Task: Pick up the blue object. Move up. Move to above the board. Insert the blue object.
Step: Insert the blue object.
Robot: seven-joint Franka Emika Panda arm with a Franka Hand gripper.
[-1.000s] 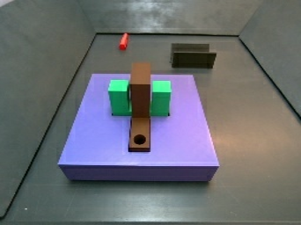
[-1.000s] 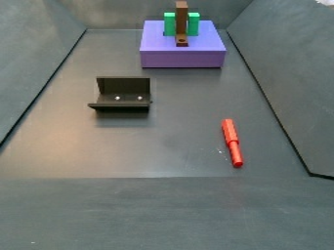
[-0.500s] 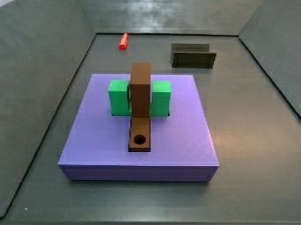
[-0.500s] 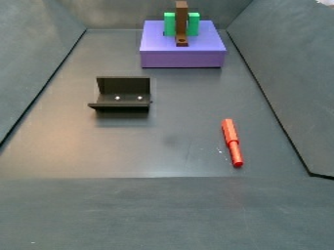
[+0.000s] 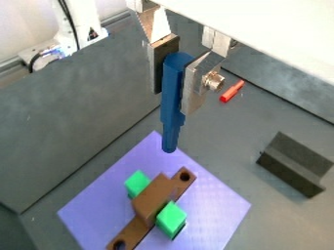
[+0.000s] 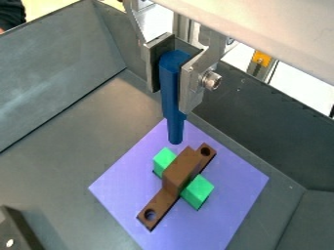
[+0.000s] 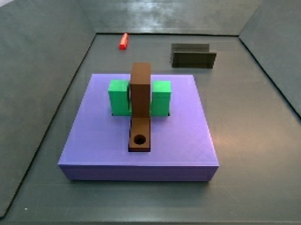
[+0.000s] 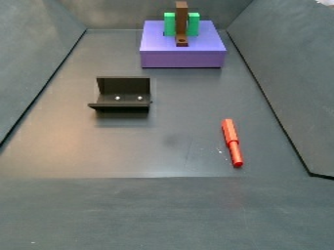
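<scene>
In both wrist views my gripper [image 5: 178, 86] [image 6: 174, 73] is shut on the blue object [image 5: 174, 107] [image 6: 173, 98], a straight blue peg that hangs upright from between the fingers. It is high above the board [image 5: 154, 202] [image 6: 178, 182], a brown plank passing through a green block [image 5: 136, 183] [image 6: 166, 161]. The board's two round holes are empty. Both side views show the board [image 7: 141, 101] [image 8: 185, 23] and one of its holes [image 7: 141, 140], but neither the gripper nor the blue object.
The board and green block rest on a lavender slab [image 7: 141, 155] [image 8: 183, 55] [image 5: 209, 207] [image 6: 128, 178]. A red peg [image 7: 123, 39] [image 8: 232, 143] [image 5: 231, 90] lies on the grey floor. The fixture [image 7: 194, 56] [image 8: 123, 95] [image 5: 298, 162] stands apart from the slab. Grey walls enclose the floor.
</scene>
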